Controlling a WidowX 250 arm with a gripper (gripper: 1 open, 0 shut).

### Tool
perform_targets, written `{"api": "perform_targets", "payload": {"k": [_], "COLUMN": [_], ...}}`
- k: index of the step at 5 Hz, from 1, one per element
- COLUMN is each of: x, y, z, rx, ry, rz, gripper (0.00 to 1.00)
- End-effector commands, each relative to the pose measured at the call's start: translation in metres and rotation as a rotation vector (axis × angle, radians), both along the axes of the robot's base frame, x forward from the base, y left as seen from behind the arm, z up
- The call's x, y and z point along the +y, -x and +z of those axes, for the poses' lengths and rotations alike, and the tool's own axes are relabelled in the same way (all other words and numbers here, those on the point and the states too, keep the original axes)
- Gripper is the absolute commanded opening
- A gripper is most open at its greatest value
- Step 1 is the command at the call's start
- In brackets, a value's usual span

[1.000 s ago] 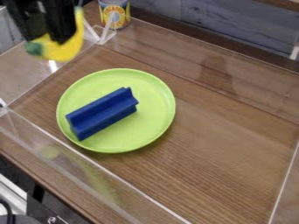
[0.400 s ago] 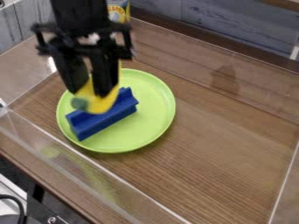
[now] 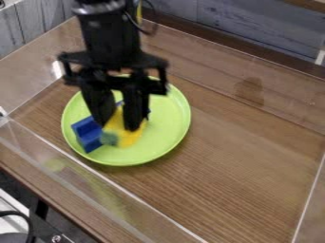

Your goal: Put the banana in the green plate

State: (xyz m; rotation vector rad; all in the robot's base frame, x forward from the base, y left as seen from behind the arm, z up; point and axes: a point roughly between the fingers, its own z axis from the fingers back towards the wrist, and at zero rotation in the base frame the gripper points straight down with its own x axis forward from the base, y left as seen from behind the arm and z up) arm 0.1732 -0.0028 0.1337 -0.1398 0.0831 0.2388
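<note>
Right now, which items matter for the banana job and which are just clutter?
Job: banana held between the fingers, low over the green plate.
Clutter: blue block on the plate, yellow can at the back.

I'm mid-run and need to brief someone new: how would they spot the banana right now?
Find the lime-green plate in the middle of the wooden table. The black gripper hangs straight down over it, and the banana is the small yellow curved piece between its fingers. The only other thing on the plate is a blue ridged block, beside it.
</note>
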Motion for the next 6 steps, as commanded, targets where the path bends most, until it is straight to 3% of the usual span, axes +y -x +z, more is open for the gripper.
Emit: {"api": "perform_targets", "payload": {"k": [1, 2, 3, 4, 6], "x": [-0.003, -0.004, 0.000, -0.004, -0.019], "y": [-0.014, -0.011, -0.013, -0.014, -0.018], "z": [0.000, 0.004, 0.007, 0.009, 0.010], "rx": [-0.024, -0.023, -0.026, -0.025, -0.016], "ry": [-0.009, -0.008, -0.009, -0.006, 0.003], "rz": [0.034, 0.064, 0.080, 0.100, 0.037], "gripper": [0.00, 1.00, 0.00, 1.00, 1.00]}}
